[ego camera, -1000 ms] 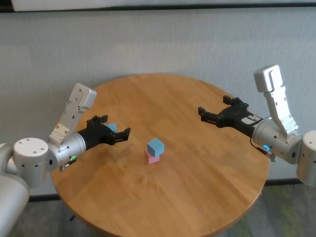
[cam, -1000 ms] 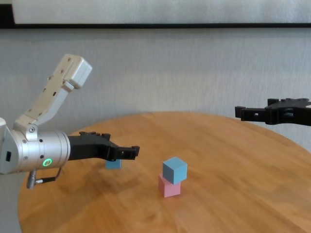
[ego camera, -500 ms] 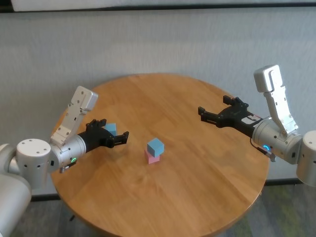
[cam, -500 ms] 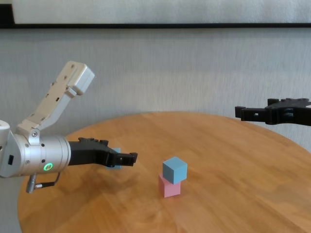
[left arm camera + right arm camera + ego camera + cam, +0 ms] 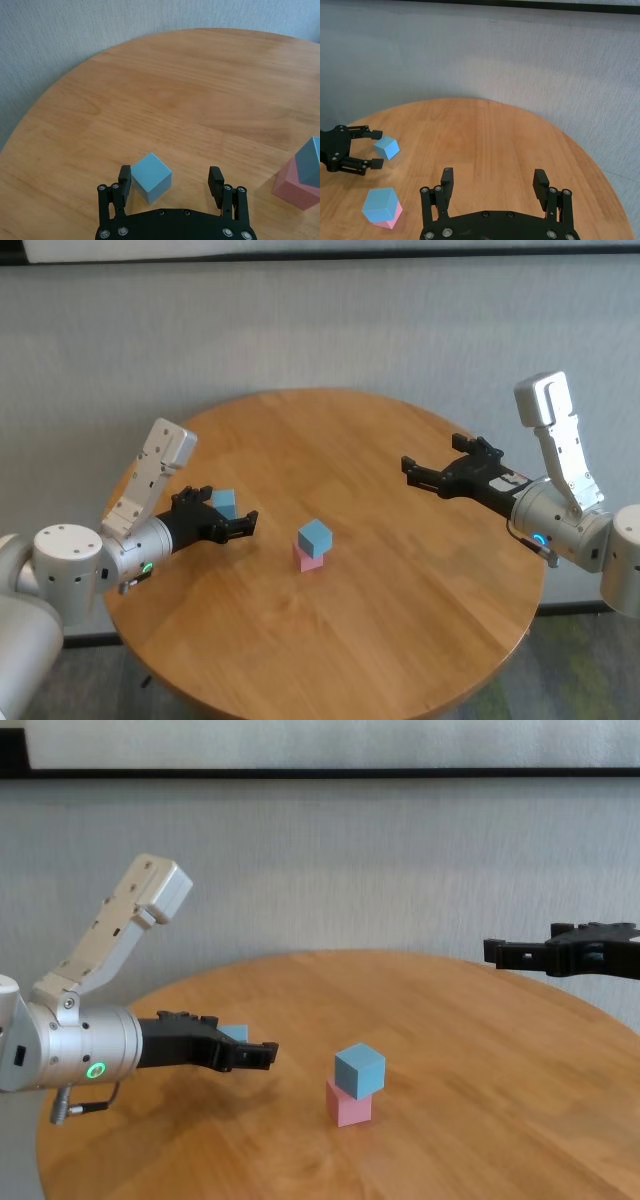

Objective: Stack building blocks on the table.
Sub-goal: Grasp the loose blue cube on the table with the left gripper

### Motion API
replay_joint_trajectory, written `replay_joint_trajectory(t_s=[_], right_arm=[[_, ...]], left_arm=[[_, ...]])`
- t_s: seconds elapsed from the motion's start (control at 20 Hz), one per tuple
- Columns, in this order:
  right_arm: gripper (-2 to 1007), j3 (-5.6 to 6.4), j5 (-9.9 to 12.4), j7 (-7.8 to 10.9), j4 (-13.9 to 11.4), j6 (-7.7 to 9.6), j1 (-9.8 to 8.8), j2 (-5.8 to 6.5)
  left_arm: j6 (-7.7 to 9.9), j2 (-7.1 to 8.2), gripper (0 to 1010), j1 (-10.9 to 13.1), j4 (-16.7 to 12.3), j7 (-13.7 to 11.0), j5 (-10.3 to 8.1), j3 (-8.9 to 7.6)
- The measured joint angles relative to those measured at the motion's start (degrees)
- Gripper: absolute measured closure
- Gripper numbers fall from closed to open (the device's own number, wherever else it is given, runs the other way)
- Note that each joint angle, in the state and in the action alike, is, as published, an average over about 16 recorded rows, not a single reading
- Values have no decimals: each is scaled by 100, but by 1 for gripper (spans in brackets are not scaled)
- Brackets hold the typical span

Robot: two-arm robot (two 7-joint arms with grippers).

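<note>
A round, wood-grain surface [image 5: 400, 580] is set before a pale textured wall, and near its middle a light blue cube [image 5: 315, 536] is seen stacked, slightly turned, on a pale pink cube [image 5: 309, 560]. The left end effector [image 5: 170, 181] is held low over the surface's left part with its fingers spread wide and nothing gripped, a second light blue cube [image 5: 151, 176] lying between them close to one finger. The right end effector [image 5: 494, 186] is held above the surface's right side, well apart from the blocks, wide open and empty.
</note>
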Motion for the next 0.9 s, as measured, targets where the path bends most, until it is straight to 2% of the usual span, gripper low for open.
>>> replay_joint_trajectory(t_s=[0.9], right_arm=[[0,0,0,0,0,0,0,0]], left_arm=[[-185,-138,9,-210,543,-84,110,-57]])
